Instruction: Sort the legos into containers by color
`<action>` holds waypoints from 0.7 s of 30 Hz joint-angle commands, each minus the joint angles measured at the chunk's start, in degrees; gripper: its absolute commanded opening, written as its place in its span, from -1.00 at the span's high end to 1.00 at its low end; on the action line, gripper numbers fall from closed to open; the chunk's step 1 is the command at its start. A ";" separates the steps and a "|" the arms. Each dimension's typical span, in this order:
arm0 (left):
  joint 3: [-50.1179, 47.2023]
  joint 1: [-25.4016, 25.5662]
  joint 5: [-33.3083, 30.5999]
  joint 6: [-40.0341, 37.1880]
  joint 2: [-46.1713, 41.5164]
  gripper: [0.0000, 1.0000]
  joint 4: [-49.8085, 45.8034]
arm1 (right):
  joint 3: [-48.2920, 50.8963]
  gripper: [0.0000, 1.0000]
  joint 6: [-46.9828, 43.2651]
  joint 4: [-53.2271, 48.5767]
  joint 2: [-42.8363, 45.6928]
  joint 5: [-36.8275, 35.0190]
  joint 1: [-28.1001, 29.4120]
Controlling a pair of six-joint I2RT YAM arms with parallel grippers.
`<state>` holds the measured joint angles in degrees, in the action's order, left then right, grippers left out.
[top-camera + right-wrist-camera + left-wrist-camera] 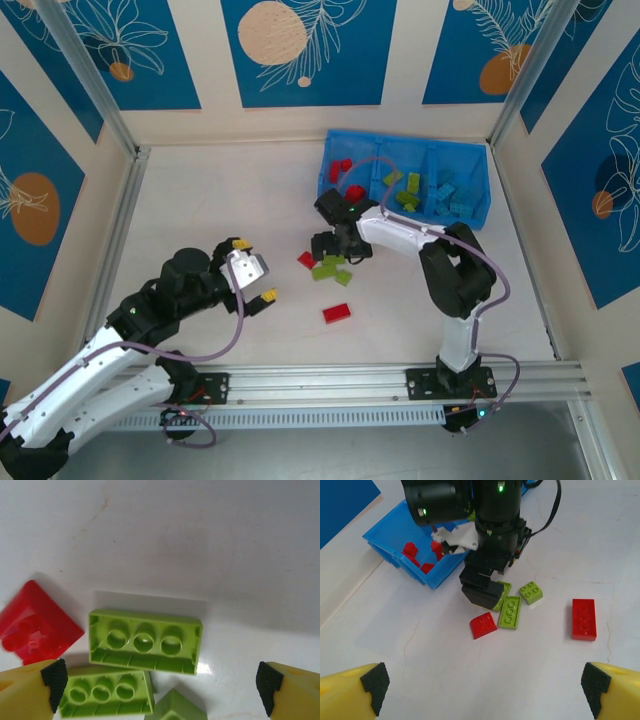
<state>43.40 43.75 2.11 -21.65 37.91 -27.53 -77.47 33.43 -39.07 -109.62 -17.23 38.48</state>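
Right wrist view: right gripper (160,682) points down, jaws spread wide over green legos (145,641).

Glossy plastic legos (145,642) lie on a matt white bench (200,540) with faint cracks; the bin (450,150) is smooth blue plastic.

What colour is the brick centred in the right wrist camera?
The brick is lime green, clearest in the right wrist view.

Matte white tabletop (220,200), faint hairline cracks. Beige walls with blue leaf-and-orange-circle panels (300,50) at 9, 12, 3 o'clock. Grey aluminium rail (330,380) at 6 o'clock.
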 commanded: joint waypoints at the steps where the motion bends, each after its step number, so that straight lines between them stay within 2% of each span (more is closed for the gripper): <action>1: 0.11 -0.02 1.50 -1.64 -1.06 -0.99 -0.38 | -0.16 -0.93 0.58 1.96 -2.14 3.62 -0.24; 6: 0.00 -0.01 1.20 -1.73 -0.94 -1.00 -0.35 | -1.09 -0.88 0.76 2.16 -4.20 3.89 -0.11; 9: 0.03 -0.05 1.23 -1.87 -1.06 -1.00 -0.36 | -1.94 -0.78 0.86 0.95 -6.21 1.94 0.08; 13: 0.02 -0.05 1.19 -1.96 -1.08 -1.00 -0.39 | -3.40 -0.55 1.06 -1.44 -8.69 -2.70 1.22; 19: -0.07 -0.07 1.14 -1.99 -0.96 -1.00 -0.37 | -2.24 -0.06 2.32 -0.50 -6.79 -2.66 1.42; 21: -0.07 -0.07 0.88 -1.99 -0.92 -1.00 -0.41 | -0.58 -0.04 2.84 0.63 -4.26 -2.87 1.34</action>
<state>43.40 43.75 2.11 -22.70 37.56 -27.55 -80.47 34.89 -40.84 -115.07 -20.53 39.42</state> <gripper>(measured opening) 0.998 0.553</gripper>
